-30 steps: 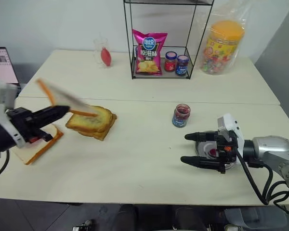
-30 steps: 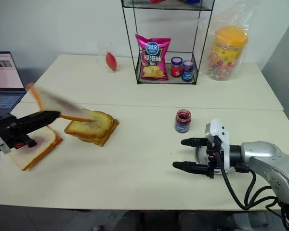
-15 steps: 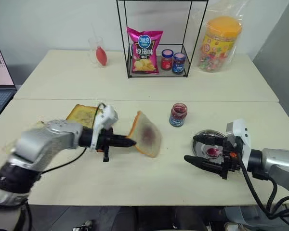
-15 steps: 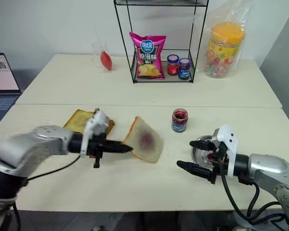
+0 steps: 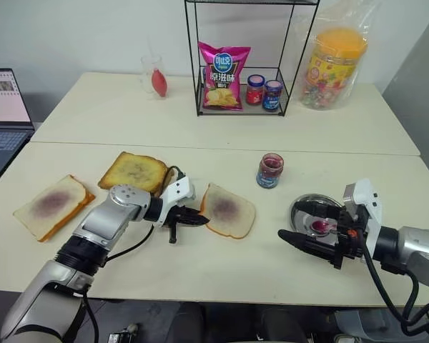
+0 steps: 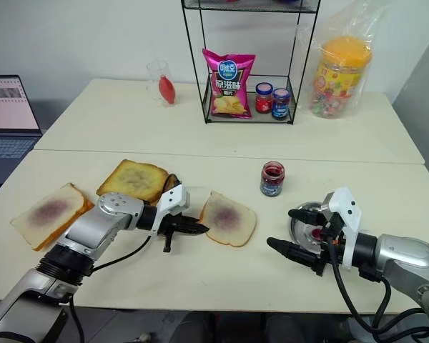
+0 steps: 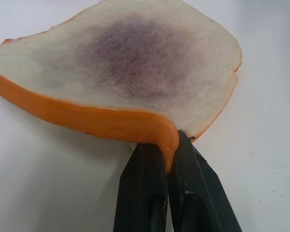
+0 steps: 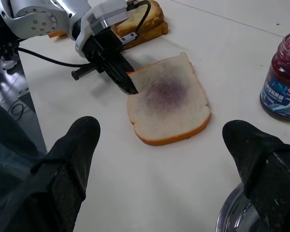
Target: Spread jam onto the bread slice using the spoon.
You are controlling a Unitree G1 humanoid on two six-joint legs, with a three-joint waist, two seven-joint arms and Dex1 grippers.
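Left end effector (image 5: 202, 220) has swung in from the far left and brought the slice (image 5: 229, 211) down flat on the surface (image 5: 200, 264), mid-front; its fingers are narrow, pinching the slice's crust corner. Right end effector (image 5: 304, 223) spread wide, holding nothing, over a metal dish (image 5: 309, 211). Jam (image 5: 269, 170) stands just behind, between slice and dish. Toast (image 5: 134, 171) beside left arm. Spoon not discernible.

The bread slice (image 5: 229, 211) lies flat on the table (image 5: 200, 264), with my left gripper (image 5: 200, 220) at its left corner. Right of the slice and a little behind it stands the jam (image 5: 269, 171); further right of the slice, my right gripper (image 5: 300, 223) hangs before a small dish (image 5: 307, 211).
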